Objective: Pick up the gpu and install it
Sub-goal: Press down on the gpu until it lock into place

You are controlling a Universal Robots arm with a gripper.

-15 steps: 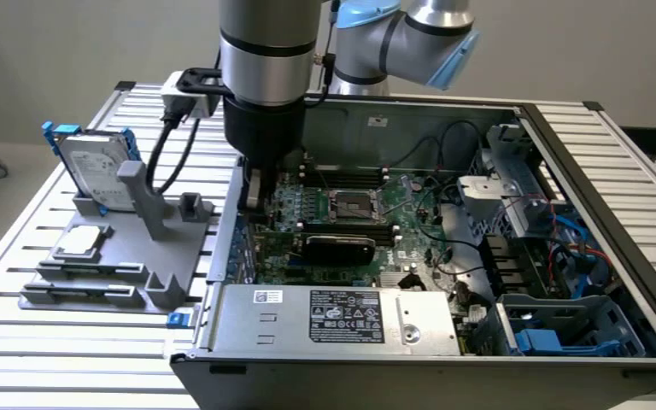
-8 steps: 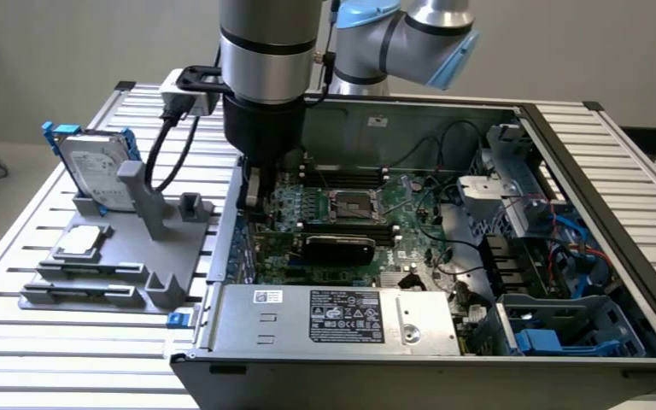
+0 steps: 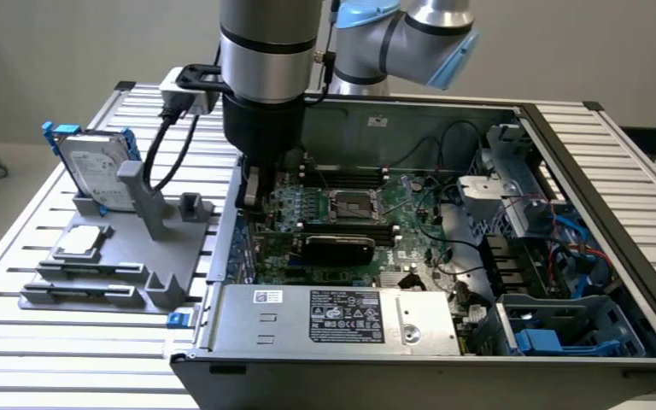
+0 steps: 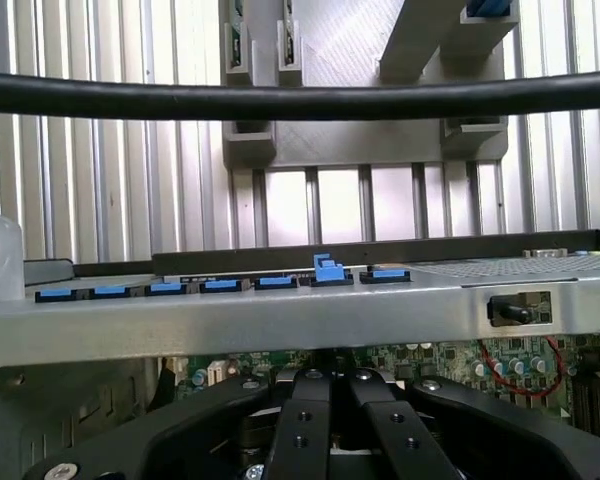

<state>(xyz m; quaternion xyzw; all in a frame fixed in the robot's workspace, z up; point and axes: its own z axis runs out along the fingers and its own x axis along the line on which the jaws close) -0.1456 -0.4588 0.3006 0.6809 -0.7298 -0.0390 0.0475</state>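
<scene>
Far left of the exterior view: slatted metal table (image 3: 32, 256), w/ one grey holder stand (image 3: 112, 256) on it. One silver hard drive (image 3: 91, 166) w/ blue frame stands upright in that stand at its far end; a second flat drive-like piece (image 3: 81, 242) lies on the stand nearer us. One blue clip (image 3: 175, 319) sits by the stand's near right corner, just beside the case.

Moving right: one open PC case (image 3: 601, 171), lid off, motherboard (image 3: 419, 213) exposed. One arm, comes down from top of frame, black wrist section dropping straight into the case's left side; black cable (image 3: 168, 145) loops off to its left. Gripper (image 3: 255, 192) sits low inside, just above the board next to the left wall. Wrist view: gripper (image 4: 329, 395) fingers (image 4: 302, 430) pressed together at the tips, nothing seen between them, so closed & empty. Same view has the case edge w/ 7 blue tabs (image 4: 220, 287) in a row, one raised.

Centre: one CPU socket (image 3: 348, 203); black memory slots (image 3: 345, 178) on its far side, another set near side. The gpu (image 3: 337, 248), one card, glossy black shroud, sits on the board near side of the socket, right of gripper, apart from it; can't tell if it's seated in a slot.

Near centre: one silver PSU (image 3: 328, 320) w/ black label. Right: cable bundles, one blue drive cage (image 3: 567, 329) in near right corner.
</scene>
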